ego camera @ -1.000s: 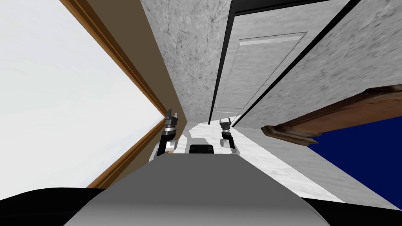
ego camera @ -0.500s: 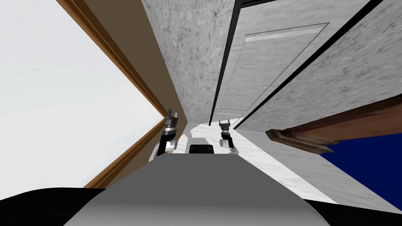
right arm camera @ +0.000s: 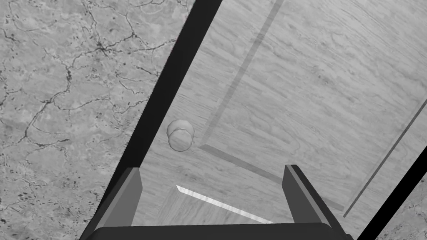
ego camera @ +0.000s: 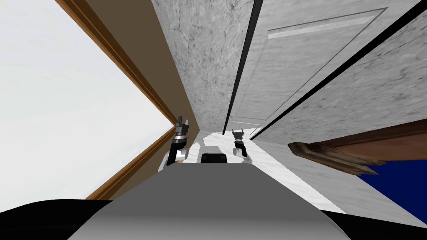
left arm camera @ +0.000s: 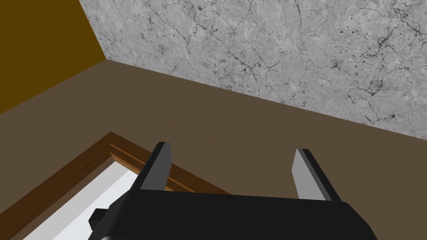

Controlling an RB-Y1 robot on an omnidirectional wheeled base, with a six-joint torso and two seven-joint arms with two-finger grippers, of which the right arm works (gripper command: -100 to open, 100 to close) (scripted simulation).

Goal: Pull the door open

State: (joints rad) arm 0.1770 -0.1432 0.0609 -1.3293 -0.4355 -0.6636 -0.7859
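Item 1. Door point(ego camera: 292, 71): pale grey with wood grain and a recessed panel outlined on its face. It stands ahead of us and to the right, set in a grey marbled wall point(ego camera: 200, 54). Black bands run along both of its long edges.

Item 2. Door knob point(right arm camera: 180, 135): round and the same pale grey as the door. In the right wrist view it sits just beside the black band at the door's edge. It is ahead of our right gripper and touches neither blade.

Item 3. Right gripper point(right arm camera: 212, 167): it is raised toward the door at the foot of the panel in the head view point(ego camera: 238, 131). Its jaws are released, spread wide and grasping nothing.

Item 4. Left gripper point(left arm camera: 232, 146): we hold it off to the left point(ego camera: 183, 121), near the corner where a brown wall point(left arm camera: 250, 125) meets the marbled one. Its jaws are likewise released and hold nothing.

Item 5. White panel point(ego camera: 62, 104) in a brown wooden frame point(ego camera: 137, 79), on the brown wall to our left.

Item 6. Pale marbled floor point(ego camera: 275, 171), running from us to the door.

Item 7. Dark brown wooden moulding point(ego camera: 333, 154) at the right, with a deep blue surface point(ego camera: 400, 187) just beside it.
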